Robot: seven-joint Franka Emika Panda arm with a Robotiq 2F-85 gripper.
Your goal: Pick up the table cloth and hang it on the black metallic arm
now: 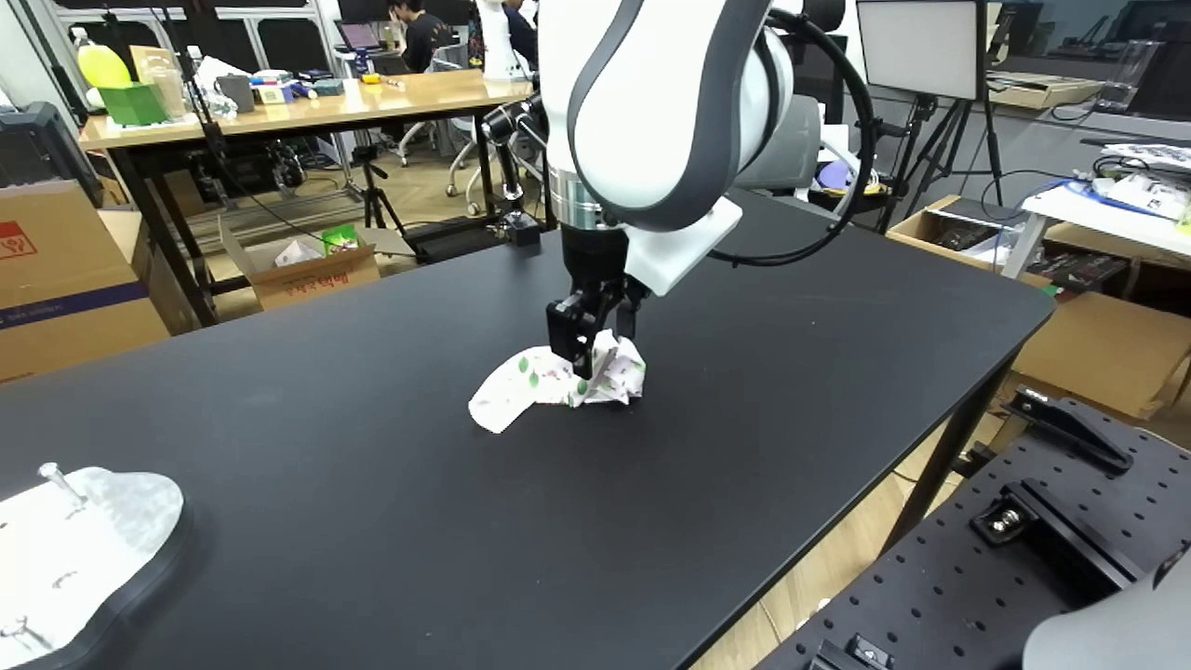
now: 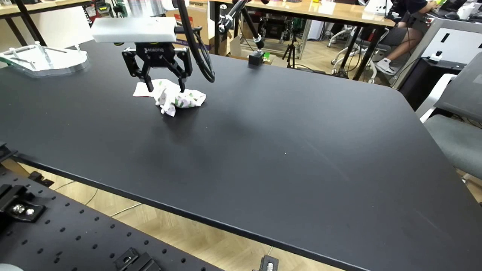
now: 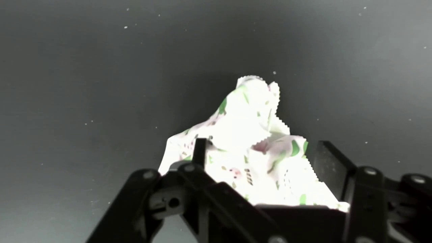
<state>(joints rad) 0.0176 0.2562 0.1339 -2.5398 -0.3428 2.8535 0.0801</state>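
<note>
One dark tabletop (image 2: 286, 169) dominates both exterior views; beyond it are a wooden-topped desk (image 1: 437, 90) and cardboard boxes (image 1: 74, 288), with a black metallic arm (image 2: 259, 42) standing at its far edge. The robot arm (image 1: 651, 112) reaches downward, jaws spread wide over the crumpled, leaf-printed cloth (image 3: 246, 141) on the tabletop. The robot arm is cropped above; whether the jaws touch the cloth is unclear.

The cloth (image 3: 236, 162) is white, patterned with green leaves and, as far as the glare lets one tell, small pink and brown marks. The table (image 1: 372, 465) is black with pale specks. The fingers (image 2: 149, 84) are black, the metallic arm (image 2: 249, 23) mostly black, the robot arm (image 1: 651, 102) white with grey bands.
</note>
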